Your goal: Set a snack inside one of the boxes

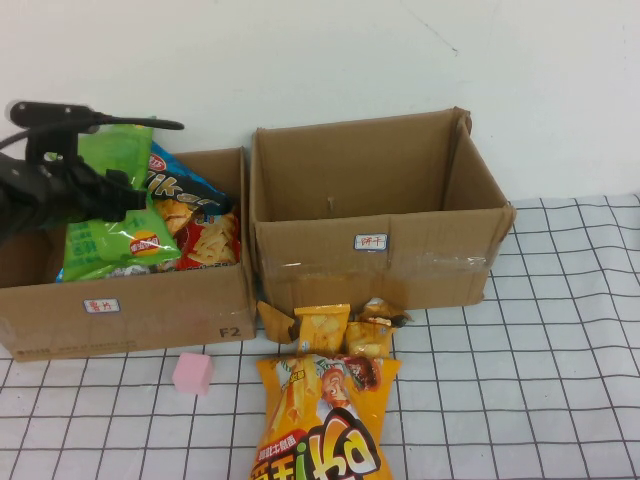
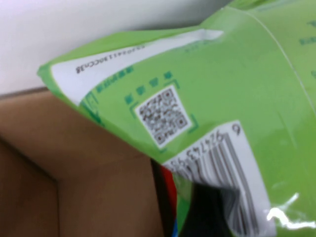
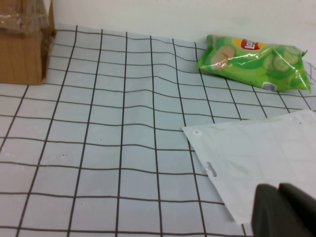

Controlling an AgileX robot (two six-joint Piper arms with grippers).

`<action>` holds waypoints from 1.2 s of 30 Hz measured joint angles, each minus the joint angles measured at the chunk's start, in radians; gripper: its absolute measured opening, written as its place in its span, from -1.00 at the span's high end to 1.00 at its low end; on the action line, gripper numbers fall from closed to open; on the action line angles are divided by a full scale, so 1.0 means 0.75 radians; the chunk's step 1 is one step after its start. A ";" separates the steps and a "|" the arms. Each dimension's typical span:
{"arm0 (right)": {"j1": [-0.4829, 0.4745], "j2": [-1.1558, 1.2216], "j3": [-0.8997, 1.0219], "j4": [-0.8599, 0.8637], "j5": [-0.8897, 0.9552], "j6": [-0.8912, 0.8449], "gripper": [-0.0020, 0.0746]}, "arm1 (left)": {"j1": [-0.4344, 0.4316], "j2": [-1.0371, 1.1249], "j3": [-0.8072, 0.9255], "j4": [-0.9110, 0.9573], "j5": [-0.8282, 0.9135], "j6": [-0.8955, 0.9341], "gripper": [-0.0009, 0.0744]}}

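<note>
My left gripper (image 1: 128, 196) is part open at a green snack bag (image 1: 112, 232) over the left cardboard box (image 1: 130, 310). In the left wrist view the green bag (image 2: 212, 89) fills the picture, barcode and QR code showing, with one dark finger (image 2: 207, 210) against it and the box's inside (image 2: 74, 168) below. A blue bag (image 1: 187, 188) and a red bag (image 1: 207, 240) lie in that box. The right box (image 1: 370, 240) stands open. My right gripper (image 3: 285, 210) is out of the high view; it is shut and empty over the checked cloth.
A big orange snack bag (image 1: 320, 425), two small yellow packets (image 1: 321, 325) and a pink cube (image 1: 193, 372) lie in front of the boxes. Near the right gripper lie a white plastic bag (image 3: 261, 153) and a green chip bag (image 3: 252, 61); a box corner (image 3: 22, 47) stands farther off.
</note>
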 joint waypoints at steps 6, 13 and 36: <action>0.000 0.000 0.000 0.000 0.000 0.000 0.95 | 0.101 -0.070 -0.006 0.013 0.249 0.000 -0.20; 0.000 0.000 0.000 0.000 0.000 0.000 0.95 | 0.273 -0.307 -0.006 0.023 0.521 0.000 0.03; 0.000 0.000 0.000 0.000 0.000 0.000 0.95 | 0.365 -1.816 0.817 -0.300 0.782 0.113 0.97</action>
